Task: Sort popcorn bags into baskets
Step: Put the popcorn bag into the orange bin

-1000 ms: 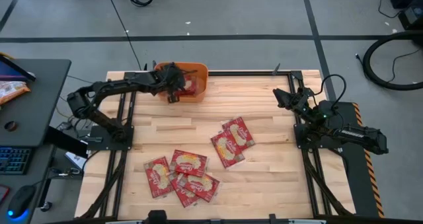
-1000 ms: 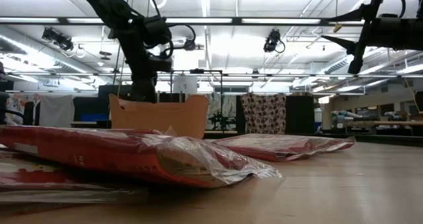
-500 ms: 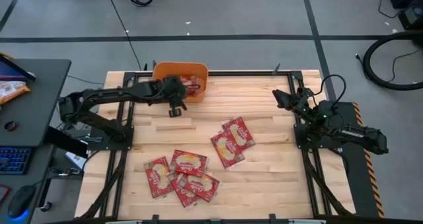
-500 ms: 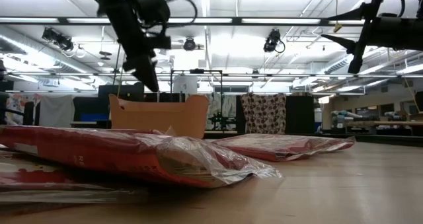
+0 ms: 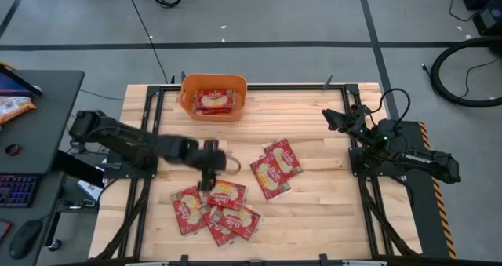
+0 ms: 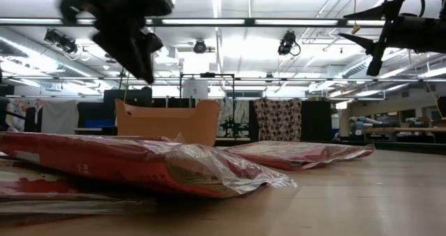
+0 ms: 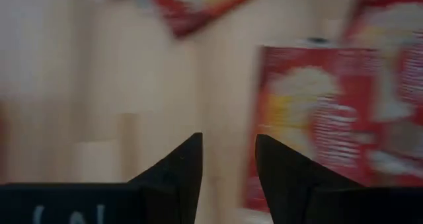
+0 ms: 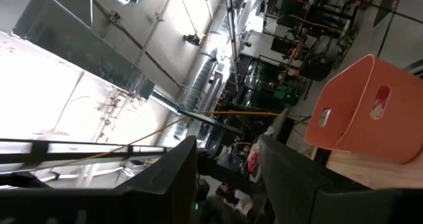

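Reaching out over the middle of the wooden surface (image 5: 314, 211), the left claw (image 5: 209, 176) hung just above the top edge of the pile of red popcorn bags (image 5: 216, 207) near the front. Its two dark fingers (image 7: 182, 171) stood a little apart with bare wood showing in the gap, and nothing was held between them. In the left wrist view one bag (image 7: 324, 125) with its pale yellow picture lay just beside the fingertips, and the corner of another bag (image 7: 198, 6) showed farther off.

The pile was a loose cluster of about five overlapping bags lying flat. A second pair of bags (image 5: 276, 169) lay overlapping each other to the right of the claw, apart from the pile.

The orange basket (image 5: 186, 101) stood at the far edge of the surface, well apart from the left claw, with at least one red bag (image 5: 213, 100) lying flat inside it.

From table height, the nearest bags (image 6: 132, 163) filled the foreground, their clear crimped edges catching the light, with the basket (image 6: 167, 122) behind them and the blurred left claw (image 6: 118, 27) hanging above.

The right claw (image 5: 331, 117) waited raised over the right side of the surface, clear of all the bags. Its fingers (image 8: 172, 178) were spread with only the room visible between them, so it held nothing
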